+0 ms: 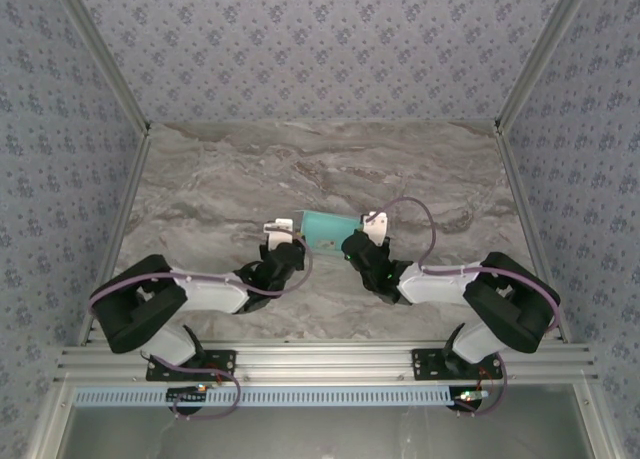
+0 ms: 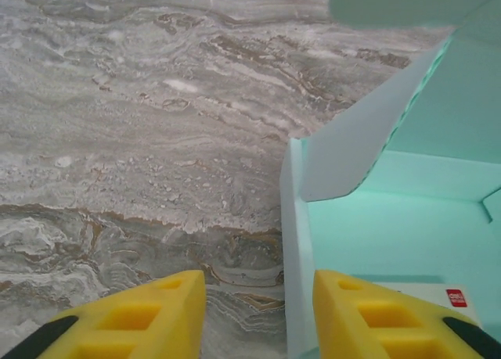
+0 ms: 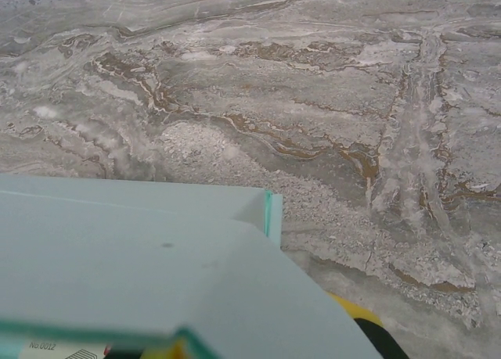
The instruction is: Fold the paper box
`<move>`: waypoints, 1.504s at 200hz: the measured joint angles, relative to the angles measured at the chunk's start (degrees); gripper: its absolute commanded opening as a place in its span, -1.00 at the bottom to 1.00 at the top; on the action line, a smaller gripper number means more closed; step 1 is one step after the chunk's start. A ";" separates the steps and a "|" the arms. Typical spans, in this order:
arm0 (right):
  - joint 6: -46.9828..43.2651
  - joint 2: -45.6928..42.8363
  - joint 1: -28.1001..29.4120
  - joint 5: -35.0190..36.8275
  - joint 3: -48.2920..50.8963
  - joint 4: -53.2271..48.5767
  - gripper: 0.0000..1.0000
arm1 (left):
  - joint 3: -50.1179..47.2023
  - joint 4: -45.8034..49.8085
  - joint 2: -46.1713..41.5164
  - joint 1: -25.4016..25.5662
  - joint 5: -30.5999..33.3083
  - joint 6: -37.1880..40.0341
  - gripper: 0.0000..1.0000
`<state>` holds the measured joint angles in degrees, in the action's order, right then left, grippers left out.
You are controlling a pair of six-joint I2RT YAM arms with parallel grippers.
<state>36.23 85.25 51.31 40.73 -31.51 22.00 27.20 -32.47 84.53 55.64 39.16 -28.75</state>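
Light blue card, thin and probably almost weightless, is being handled: the paper box (image 1: 325, 226) is lying mid-counter between the two hands, partly raised into shape with a flap standing open. On the left, one upright wall is being straddled by the left hand (image 2: 258, 300). Its jaws are parted, with one finger (image 2: 376, 316) inside the box and the other outside, clear of the card. The right hand (image 1: 358, 244) is closed, apparently pinching a flat panel at the box's right end. Such card is likely to be dented by a hard squeeze and to slide on the smooth marble counter (image 1: 220, 179). Walls are best being gripped close to a crease, where stiffness is greatest, not at floppy flap tips.
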 measured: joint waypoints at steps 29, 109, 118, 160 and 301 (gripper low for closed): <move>0.00 0.00 0.00 0.04 -0.66 -1.07 -0.85 | -0.39 3.96 -6.99 0.00 -1.31 0.17 -0.01; -0.07 0.00 0.11 0.07 -1.27 -2.25 -0.85 | 5.66 24.81 -26.97 -7.65 -11.76 2.95 0.28; -0.35 0.00 0.11 0.07 -1.36 -2.38 -0.85 | 8.85 27.26 -26.08 -9.62 -14.19 3.39 0.31; -1.20 0.02 0.11 0.09 -1.66 -2.93 -0.85 | 23.65 33.94 -15.10 -15.34 -24.48 5.22 0.36; -2.34 0.02 0.11 0.07 -2.56 -4.50 -0.86 | 3.63 26.47 -20.98 -19.82 -43.89 14.01 0.28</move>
<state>33.89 85.27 51.42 40.80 -34.06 17.50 30.83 -6.00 63.55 35.81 -4.73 -14.74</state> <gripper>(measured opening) 0.077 0.668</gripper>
